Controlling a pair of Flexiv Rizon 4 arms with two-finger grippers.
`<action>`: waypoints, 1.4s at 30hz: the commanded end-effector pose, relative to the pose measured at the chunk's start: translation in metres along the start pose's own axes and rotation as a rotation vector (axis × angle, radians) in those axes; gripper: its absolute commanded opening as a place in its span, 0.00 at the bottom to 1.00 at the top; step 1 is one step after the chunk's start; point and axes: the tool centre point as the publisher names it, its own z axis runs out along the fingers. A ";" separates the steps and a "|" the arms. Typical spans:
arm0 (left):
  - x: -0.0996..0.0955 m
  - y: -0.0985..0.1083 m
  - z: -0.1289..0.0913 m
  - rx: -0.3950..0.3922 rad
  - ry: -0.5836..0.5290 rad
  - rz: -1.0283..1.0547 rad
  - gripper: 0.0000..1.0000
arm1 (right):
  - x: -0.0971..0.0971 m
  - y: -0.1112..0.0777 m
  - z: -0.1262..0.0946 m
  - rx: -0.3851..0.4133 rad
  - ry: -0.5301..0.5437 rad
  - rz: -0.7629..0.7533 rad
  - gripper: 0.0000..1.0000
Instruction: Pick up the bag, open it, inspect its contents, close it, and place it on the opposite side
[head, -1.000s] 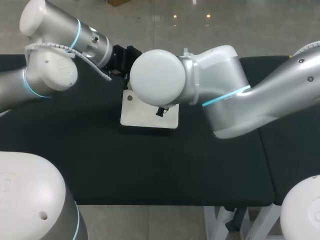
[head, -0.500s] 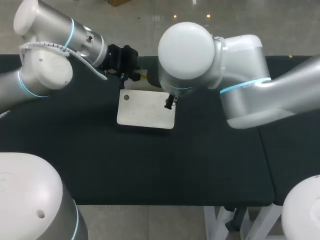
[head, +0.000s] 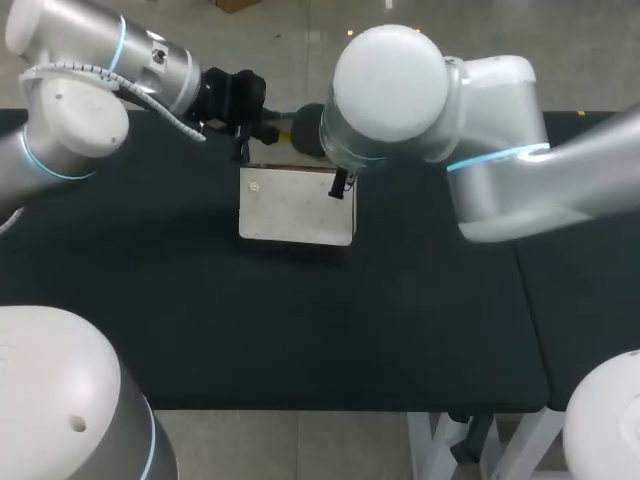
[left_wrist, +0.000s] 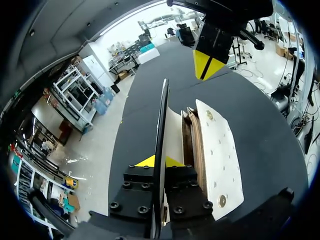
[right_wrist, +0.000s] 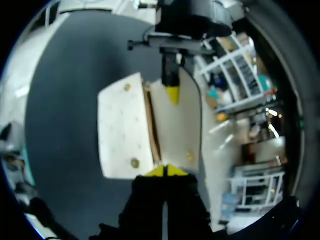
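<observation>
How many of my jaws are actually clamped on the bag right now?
2. The left jaws are shut on one end of the bag's opened flap; the right jaws are shut on the flap's opposite end. Each wrist view shows its own clamp, so neither is hidden.

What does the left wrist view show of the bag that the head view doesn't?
The left wrist view shows the bag parted at its mouth, brown lining between its white sides, the left gripper pinching one side edge-on. Only the head view shows its whole outline on the black table, with the left arm and right arm entering from opposite sides. Both show the white bag, its round snap and the right gripper at its other end.
</observation>
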 end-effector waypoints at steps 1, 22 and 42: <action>-0.006 -0.005 0.001 -0.012 0.018 -0.005 0.00 | 0.000 0.007 0.014 -0.018 0.010 -0.023 0.00; 0.001 -0.007 0.002 -0.019 0.054 -0.039 0.00 | 0.005 0.010 0.068 -0.007 0.033 -0.089 0.00; 0.000 -0.007 0.005 -0.022 0.046 -0.095 0.00 | 0.020 0.003 0.084 0.043 0.056 -0.132 0.00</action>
